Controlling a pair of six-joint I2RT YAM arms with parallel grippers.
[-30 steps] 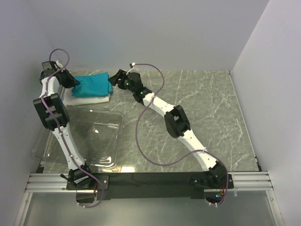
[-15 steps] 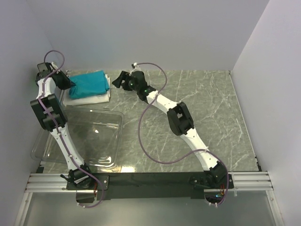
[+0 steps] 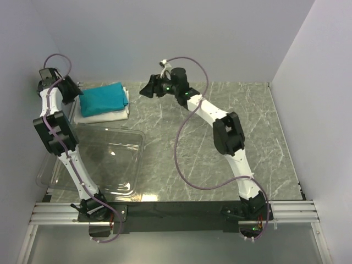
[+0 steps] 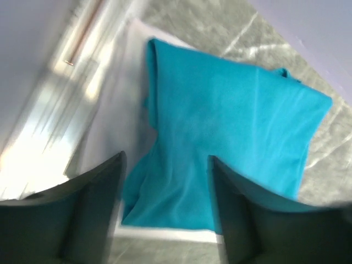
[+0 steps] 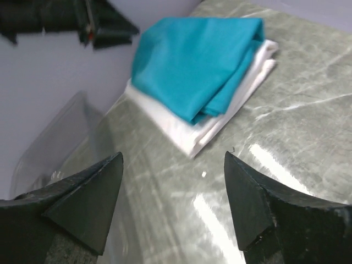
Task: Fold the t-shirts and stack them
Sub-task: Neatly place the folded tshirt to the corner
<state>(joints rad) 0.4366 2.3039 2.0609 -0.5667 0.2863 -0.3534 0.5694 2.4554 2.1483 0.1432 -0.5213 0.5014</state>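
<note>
Two sets of fingers, both spread wide and empty.

1. Left fingers (image 4: 93,214): dark, blunt pads. A second ago they were pinched shut at the teal shirt's left edge. They have since let go and drawn back toward the desk's far-left corner. They now hang above that edge of the cloth with nothing between them.
2. Right fingers (image 5: 82,209): dark wedge tips. They have risen and pulled away rightward along the far edge, and are now well apart from the stack but still pointed at it.
3. Teal shirt (image 3: 103,98): soft matte knit, folded to a rough rectangle. The folds are rounded, the near end is slightly creased and bunched, and one corner is turned up. It lies flat on the white shirt.
4. White shirt (image 5: 187,132): a plain folded slab with layered edges showing. It lies on the desk at the far-left corner and sticks out a little beyond the teal shirt.
5. Bin (image 3: 142,144): clear, glossy, rigid plastic with rounded corners. It sits at the left edge, just on the near side of the stack.
6. Desk (image 3: 264,137): grey-green marble pattern with pale veins and a shiny finish.

Reading: with both arms released and backing off, the stack appears placed and the task looks all but finished. At most, the creased teal end might want smoothing.
</note>
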